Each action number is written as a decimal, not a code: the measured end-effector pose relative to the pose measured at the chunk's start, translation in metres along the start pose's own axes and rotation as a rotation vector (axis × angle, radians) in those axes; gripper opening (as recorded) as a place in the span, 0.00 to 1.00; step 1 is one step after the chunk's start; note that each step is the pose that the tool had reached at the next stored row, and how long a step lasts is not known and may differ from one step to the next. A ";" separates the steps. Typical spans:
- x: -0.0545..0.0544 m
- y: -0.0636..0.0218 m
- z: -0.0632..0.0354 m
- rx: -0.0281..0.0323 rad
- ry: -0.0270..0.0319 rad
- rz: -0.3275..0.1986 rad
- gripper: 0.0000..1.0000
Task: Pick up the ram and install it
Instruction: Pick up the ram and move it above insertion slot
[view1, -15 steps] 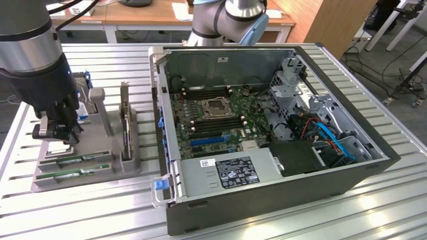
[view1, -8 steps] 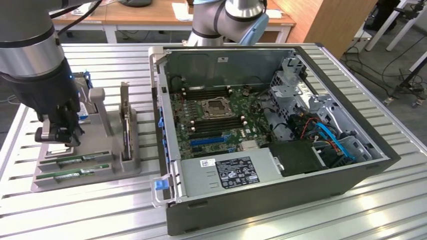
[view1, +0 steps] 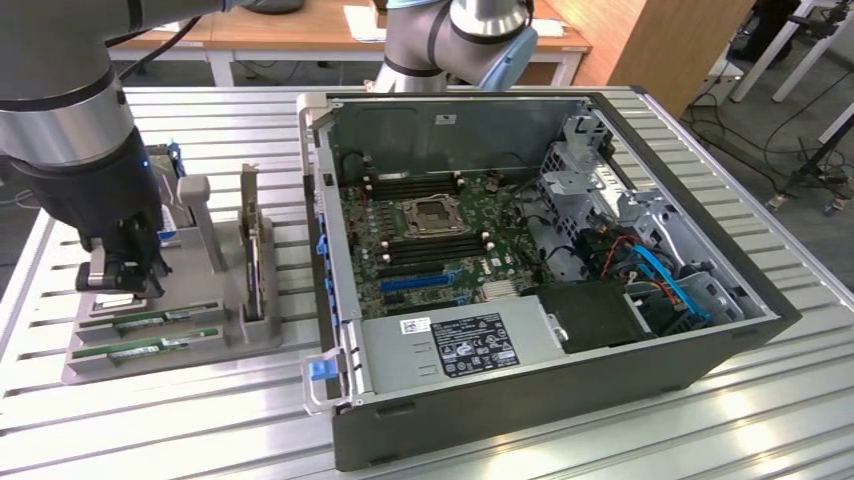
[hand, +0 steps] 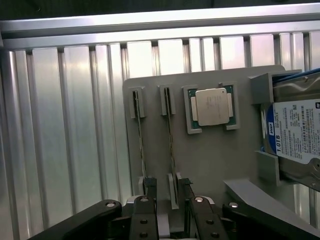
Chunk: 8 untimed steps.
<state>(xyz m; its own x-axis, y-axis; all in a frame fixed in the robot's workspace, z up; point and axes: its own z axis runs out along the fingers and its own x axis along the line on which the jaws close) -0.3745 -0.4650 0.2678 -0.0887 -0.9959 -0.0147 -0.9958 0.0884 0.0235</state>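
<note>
Claw (hand: 168, 186) open astride ram (hand: 171, 140), drive (hand: 295, 135) cropped

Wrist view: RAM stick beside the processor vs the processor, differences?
The thin green RAM stick stands on edge, long and narrow; the square silver processor chip lies flat. The stick lines up within the open pincer; the chip sits aside. Both rest in the grey holder.
</note>
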 end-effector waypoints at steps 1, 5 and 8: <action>0.000 0.0000 0.0011 -0.0001 0.0001 0.000 0.31; 0.000 -0.0001 0.0048 0.0000 0.0000 0.000 0.31; 0.000 -0.0001 0.0048 -0.0001 0.0001 0.000 0.31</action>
<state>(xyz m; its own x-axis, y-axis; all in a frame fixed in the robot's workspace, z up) -0.3745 -0.4650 0.2630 -0.0888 -0.9959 -0.0146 -0.9958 0.0884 0.0236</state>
